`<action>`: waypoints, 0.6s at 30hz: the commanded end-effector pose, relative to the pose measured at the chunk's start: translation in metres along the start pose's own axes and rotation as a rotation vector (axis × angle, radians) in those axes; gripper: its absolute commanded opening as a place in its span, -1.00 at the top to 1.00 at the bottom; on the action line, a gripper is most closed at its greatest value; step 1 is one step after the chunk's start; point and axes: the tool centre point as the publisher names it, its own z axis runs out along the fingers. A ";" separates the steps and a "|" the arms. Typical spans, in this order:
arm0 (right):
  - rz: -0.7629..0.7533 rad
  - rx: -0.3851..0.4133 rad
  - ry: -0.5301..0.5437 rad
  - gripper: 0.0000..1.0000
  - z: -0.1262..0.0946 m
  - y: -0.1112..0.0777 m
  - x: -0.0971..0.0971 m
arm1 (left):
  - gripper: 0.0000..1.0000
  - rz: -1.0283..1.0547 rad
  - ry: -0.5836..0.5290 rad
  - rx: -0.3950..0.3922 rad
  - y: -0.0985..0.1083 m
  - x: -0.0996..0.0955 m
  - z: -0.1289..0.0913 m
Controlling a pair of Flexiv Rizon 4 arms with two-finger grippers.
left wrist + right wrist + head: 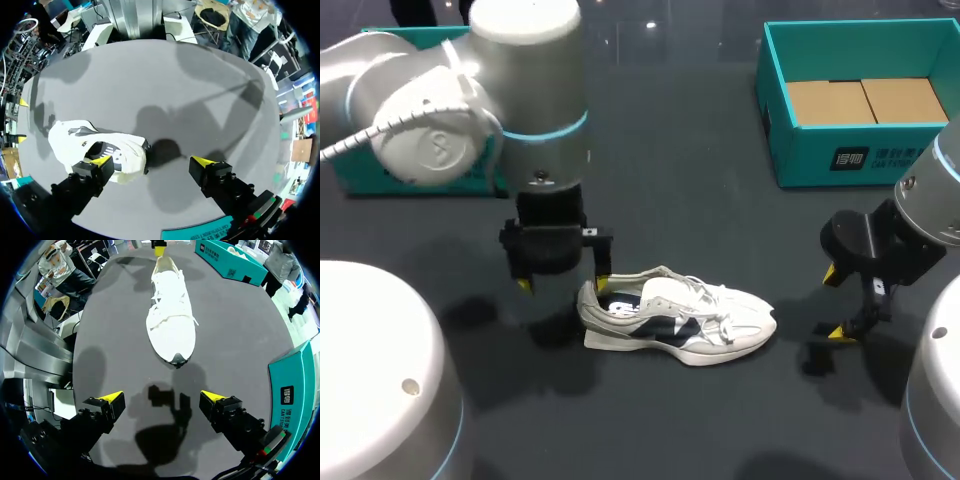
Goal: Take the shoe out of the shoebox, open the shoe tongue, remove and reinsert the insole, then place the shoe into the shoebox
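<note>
- Head view: a white trainer with navy side panels lies on its sole in the middle of the dark grey worktop, heel towards the left arm and toe towards the right arm, laces loose.
- The trainer is outside the teal shoebox, which stands open at the far right corner, well apart from it, with two brown cardboard panels on its floor.
- A second teal box sits at the far left, largely hidden behind the left arm.
- The left pincer hangs at the heel with its fingers spread; one yellow tip is at the heel collar, the other out over bare worktop. Whether the tip touches the collar cannot be told.
- In the left wrist view the trainer lies beside and under one finger of the left pincer.
- The right pincer is spread wide, near the toe but apart from it.
- In the right wrist view only the pincer's own shadow lies between the right pincer and the trainer ahead; the shoebox stands beside it.
</note>
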 end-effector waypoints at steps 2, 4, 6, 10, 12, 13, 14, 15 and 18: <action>0.000 0.000 -0.002 -1.00 0.000 0.000 0.001 | -1.00 -0.035 -0.164 0.047 0.001 0.030 -0.012; 0.000 0.000 -0.002 -1.00 0.000 0.000 0.001 | -1.00 -0.035 -0.164 0.047 0.001 0.030 -0.012; 0.000 0.000 -0.002 -1.00 0.000 0.000 0.001 | -1.00 -0.035 -0.164 0.047 0.001 0.030 -0.012; 0.000 0.000 -0.002 -1.00 0.000 0.000 0.001 | -1.00 -0.035 -0.164 0.047 0.001 0.030 -0.012; 0.000 0.000 -0.002 -1.00 0.000 0.000 0.001 | -1.00 -0.180 -0.197 0.076 0.001 0.031 -0.014; 0.000 0.000 -0.002 -1.00 0.000 0.000 0.001 | -1.00 -0.228 -0.221 0.114 0.000 0.034 -0.015; 0.000 0.000 -0.002 -1.00 0.000 0.000 0.001 | -1.00 -0.313 -0.241 0.141 -0.001 0.036 -0.015; 0.000 0.000 -0.002 -1.00 0.000 0.000 0.001 | -1.00 -0.383 -0.259 0.179 -0.001 0.038 -0.014; 0.000 0.000 -0.002 -1.00 0.000 0.000 0.001 | -1.00 -0.659 -0.265 0.294 0.001 0.044 -0.016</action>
